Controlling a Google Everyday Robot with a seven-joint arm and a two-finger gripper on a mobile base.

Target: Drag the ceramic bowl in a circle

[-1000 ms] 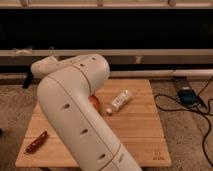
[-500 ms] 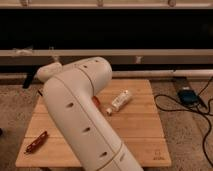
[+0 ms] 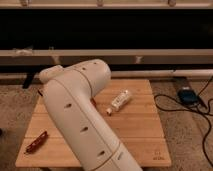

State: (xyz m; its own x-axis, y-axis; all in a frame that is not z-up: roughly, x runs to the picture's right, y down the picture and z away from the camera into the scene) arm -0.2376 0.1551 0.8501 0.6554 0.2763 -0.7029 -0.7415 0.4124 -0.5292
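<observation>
Reading first: there's a small stamped mark (image 3: 158,156) in the lower right corner of the wooden table (image 3: 142,135), but it's too faint to read. The white bottle (image 3: 120,100) lies on its side right of centre, cap toward the lower left, and its label gives no legible word either.

The big white arm (image 3: 80,117) fills the middle and lower left of the frame, rising from the bottom edge to a rounded elbow at upper centre-left. The gripper is out of sight behind that arm, somewhere over the table's left-centre, so I cannot tell what grip it has.

The ceramic bowl (image 3: 93,103) shows only as a thin reddish sliver, I think, peeking from the arm's right edge, just left of the bottle's cap.

Against the frame a second back, the elbow has swung right and a touch lower, and it now covers more of the bowl. Bottle hasn't budged. The red-brown stick (image 3: 36,142) sits where it was, at the table's lower left. On the floor at right lie a blue device (image 3: 187,95) and its cables (image 3: 167,104).
</observation>
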